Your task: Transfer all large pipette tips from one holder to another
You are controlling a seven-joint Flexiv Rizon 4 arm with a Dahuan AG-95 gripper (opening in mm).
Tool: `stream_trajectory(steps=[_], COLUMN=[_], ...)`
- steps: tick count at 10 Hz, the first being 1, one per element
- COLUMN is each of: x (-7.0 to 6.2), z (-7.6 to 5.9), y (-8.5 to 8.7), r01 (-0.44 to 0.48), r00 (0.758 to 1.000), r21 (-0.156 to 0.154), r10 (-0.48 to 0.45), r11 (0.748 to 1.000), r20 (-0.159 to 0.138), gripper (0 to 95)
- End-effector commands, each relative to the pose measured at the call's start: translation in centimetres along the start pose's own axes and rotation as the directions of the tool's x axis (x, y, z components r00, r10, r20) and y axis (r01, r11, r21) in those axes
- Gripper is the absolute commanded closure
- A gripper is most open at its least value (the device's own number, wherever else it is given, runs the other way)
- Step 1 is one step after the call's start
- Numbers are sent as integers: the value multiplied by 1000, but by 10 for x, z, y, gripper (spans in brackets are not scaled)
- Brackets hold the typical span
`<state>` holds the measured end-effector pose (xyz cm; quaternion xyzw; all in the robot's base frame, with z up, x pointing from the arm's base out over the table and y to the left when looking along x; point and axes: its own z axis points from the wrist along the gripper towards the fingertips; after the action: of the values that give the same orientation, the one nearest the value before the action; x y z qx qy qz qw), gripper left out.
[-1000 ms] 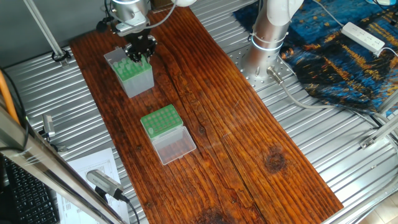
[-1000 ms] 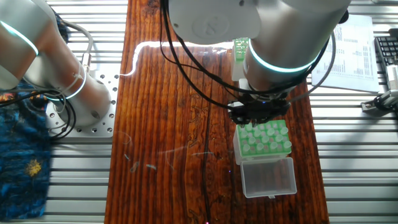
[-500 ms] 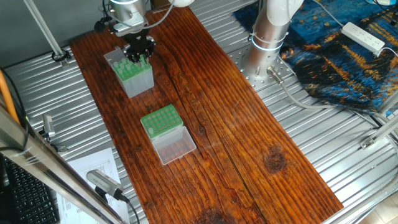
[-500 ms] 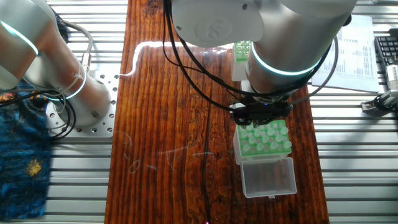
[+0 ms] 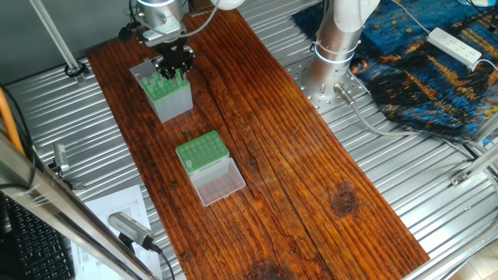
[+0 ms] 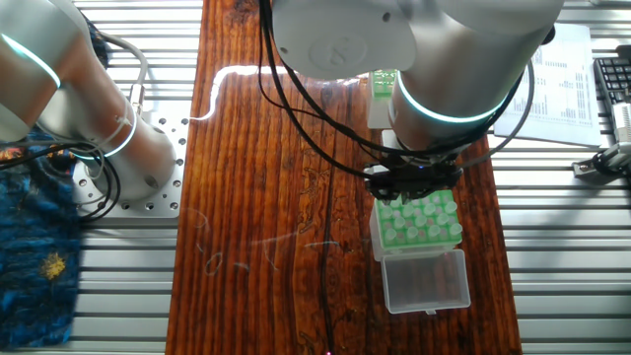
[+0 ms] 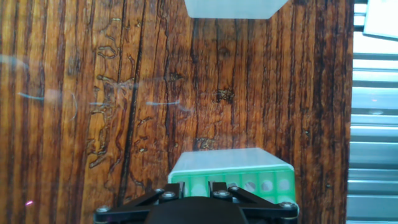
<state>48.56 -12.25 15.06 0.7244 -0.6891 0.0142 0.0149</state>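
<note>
Your black two-finger gripper (image 5: 174,66) sits low over the tall grey-sided box (image 5: 165,93) holding pale green cone tips (image 6: 419,217); its opening is hidden. Misalign and you'll jam a neighbouring tip, far from the squat green rack (image 5: 201,150).

Bench (image 5: 311,155) under me — dark grained wood, glossy, scratched. Around it, ribbed bare-metal surface (image 5: 436,179). Holder (image 5: 167,97): translucent grey plastic sides, matt green top. Low rack (image 5: 200,150) green plastic — clear lid (image 5: 218,181).
</note>
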Motion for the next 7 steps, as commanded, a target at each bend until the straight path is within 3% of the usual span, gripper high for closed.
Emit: stream_trajectory(steps=[1,7], x=[0,1], z=[-1,3], y=[0,0], r01=[-1,-4], r00=[1000,1000], r21=[1,0], r10=[1,4], r11=[1000,1000], r20=[-2,2], gripper=[760,760])
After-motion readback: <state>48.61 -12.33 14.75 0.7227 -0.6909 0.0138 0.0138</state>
